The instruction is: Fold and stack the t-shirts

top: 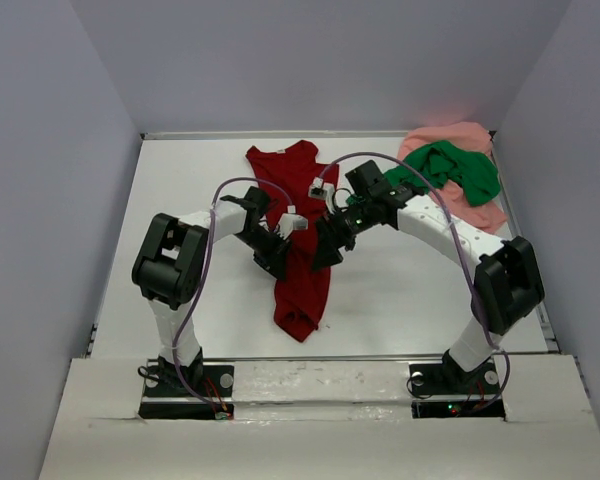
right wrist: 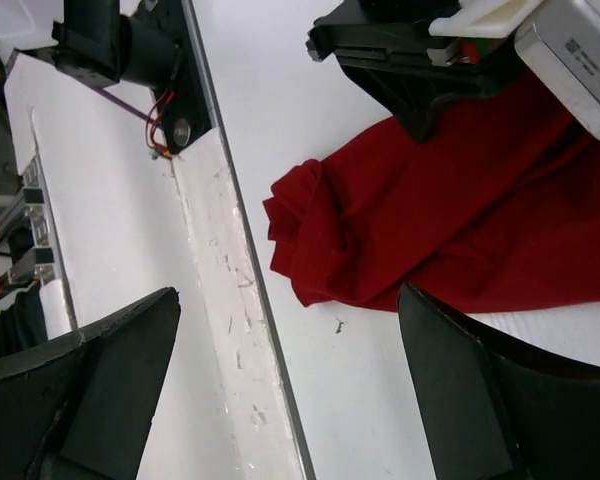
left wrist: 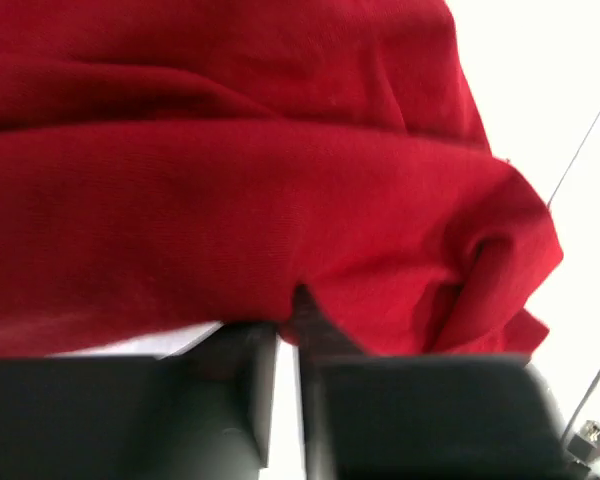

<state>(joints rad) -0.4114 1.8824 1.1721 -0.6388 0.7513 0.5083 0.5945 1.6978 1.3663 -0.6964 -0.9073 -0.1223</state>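
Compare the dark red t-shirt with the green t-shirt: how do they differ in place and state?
The dark red t-shirt lies stretched long in the middle of the table; the green t-shirt is bunched at the far right corner. The dark red t-shirt rests on the table itself; the green t-shirt lies on the pink t-shirt. The left hand pinches the dark red t-shirt; no hand is near the green t-shirt. Neither is neatly folded.

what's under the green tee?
The pink t-shirt lies under the green t-shirt, showing beyond it behind and on the right. The rest of the pink, and anything below, is covered.
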